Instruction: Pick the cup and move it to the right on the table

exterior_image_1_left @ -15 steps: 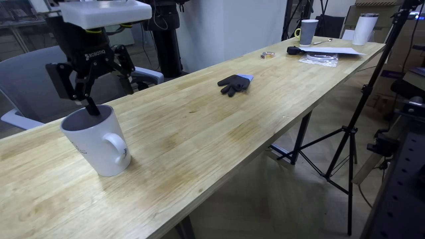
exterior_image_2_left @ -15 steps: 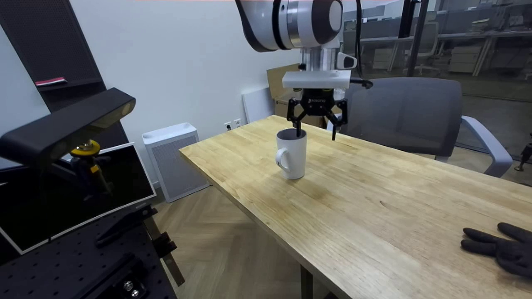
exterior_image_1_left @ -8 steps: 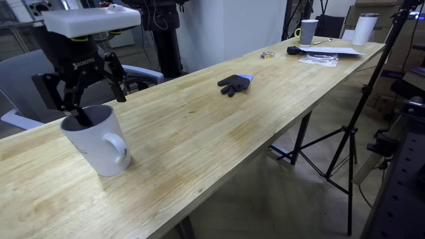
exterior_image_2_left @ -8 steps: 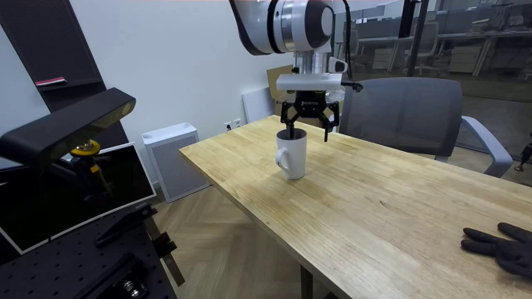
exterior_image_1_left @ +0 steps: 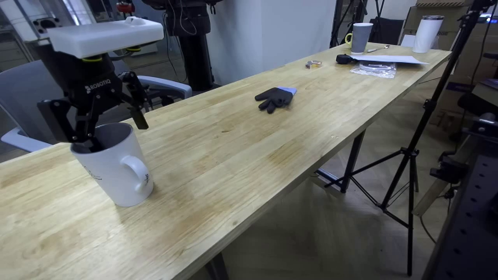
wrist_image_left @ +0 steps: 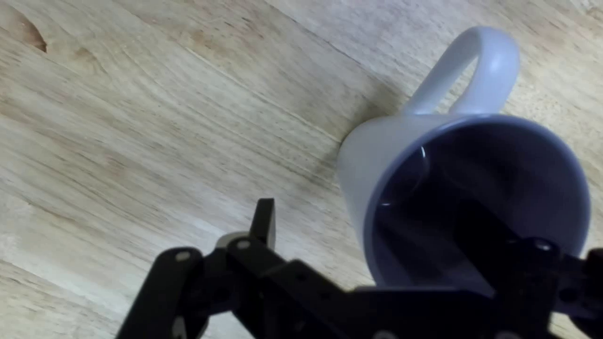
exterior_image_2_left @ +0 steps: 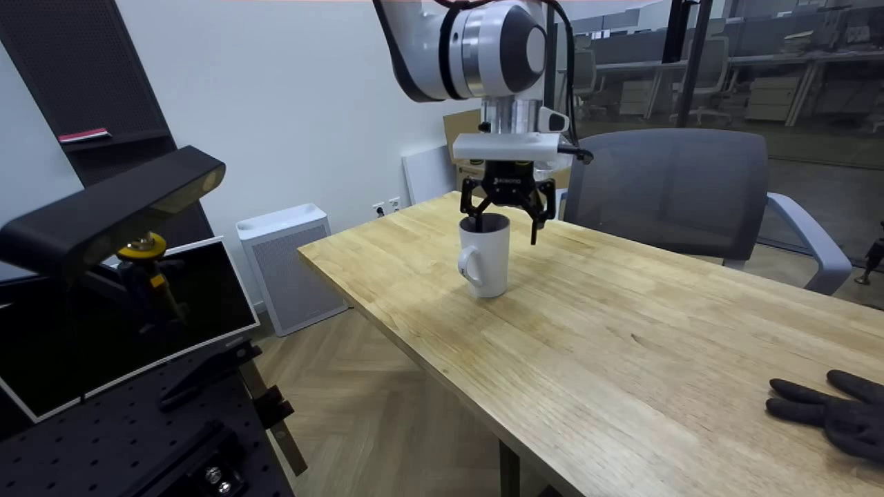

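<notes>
Far left in an exterior view, a grey chair (exterior_image_1_left: 23, 91) stands behind the light plank table (exterior_image_1_left: 237, 155). On its near left sits the white mug (exterior_image_1_left: 114, 175), upright; my gripper (exterior_image_1_left: 119, 137) is spread, one finger inside the mug, the other outside, clear of its wall. Further right I have a dark glove (exterior_image_1_left: 274, 99), a grey cup (exterior_image_1_left: 361, 38), a white sheet (exterior_image_1_left: 389, 59) and a white tumbler (exterior_image_1_left: 427, 35), then a black tripod (exterior_image_1_left: 429, 104) on the floor (exterior_image_1_left: 299, 241).
</notes>
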You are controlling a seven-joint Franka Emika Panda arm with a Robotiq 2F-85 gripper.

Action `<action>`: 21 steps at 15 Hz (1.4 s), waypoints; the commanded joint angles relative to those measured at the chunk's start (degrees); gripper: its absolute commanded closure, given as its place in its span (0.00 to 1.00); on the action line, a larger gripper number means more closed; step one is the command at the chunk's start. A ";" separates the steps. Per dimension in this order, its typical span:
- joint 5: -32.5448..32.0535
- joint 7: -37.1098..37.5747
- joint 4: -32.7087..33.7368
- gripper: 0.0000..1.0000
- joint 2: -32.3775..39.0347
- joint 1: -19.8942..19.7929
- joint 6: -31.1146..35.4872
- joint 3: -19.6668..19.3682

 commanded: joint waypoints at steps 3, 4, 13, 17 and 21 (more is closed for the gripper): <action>0.09 2.62 1.12 0.47 0.32 0.10 -1.12 -0.54; 0.20 2.81 1.10 0.53 0.23 -0.05 -1.26 -0.65; 1.26 4.43 0.90 1.00 -0.08 -1.21 -1.86 -1.84; 1.25 4.98 1.04 0.97 -0.06 -1.28 -2.35 -1.95; 0.46 4.48 2.20 0.97 -0.83 -0.75 -4.11 -1.79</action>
